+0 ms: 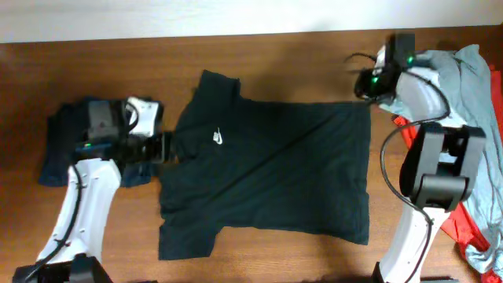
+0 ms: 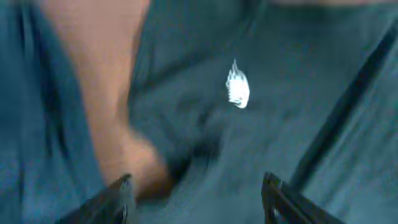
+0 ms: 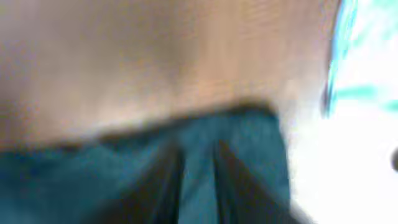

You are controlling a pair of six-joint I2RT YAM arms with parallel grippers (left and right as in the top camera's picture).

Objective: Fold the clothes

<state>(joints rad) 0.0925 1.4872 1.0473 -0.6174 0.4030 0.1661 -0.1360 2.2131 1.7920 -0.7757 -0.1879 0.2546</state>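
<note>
The black T-shirt (image 1: 267,169) lies spread flat on the wooden table (image 1: 275,55), collar to the left and hem to the right, its small white logo (image 1: 218,138) facing up. My left gripper (image 1: 165,147) hovers at the collar. In the left wrist view the left gripper (image 2: 198,193) is open over the shirt cloth, with the logo (image 2: 237,87) just ahead of it. My right gripper (image 1: 366,85) is at the shirt's far right hem corner. The right wrist view is blurred, showing the right gripper (image 3: 200,180) with its fingers a little apart over the shirt's edge (image 3: 249,124).
A dark navy garment (image 1: 56,149) lies at the left under my left arm. At the right edge are a light grey shirt (image 1: 471,71) and a red shirt (image 1: 465,228), with my right arm's base in front of them.
</note>
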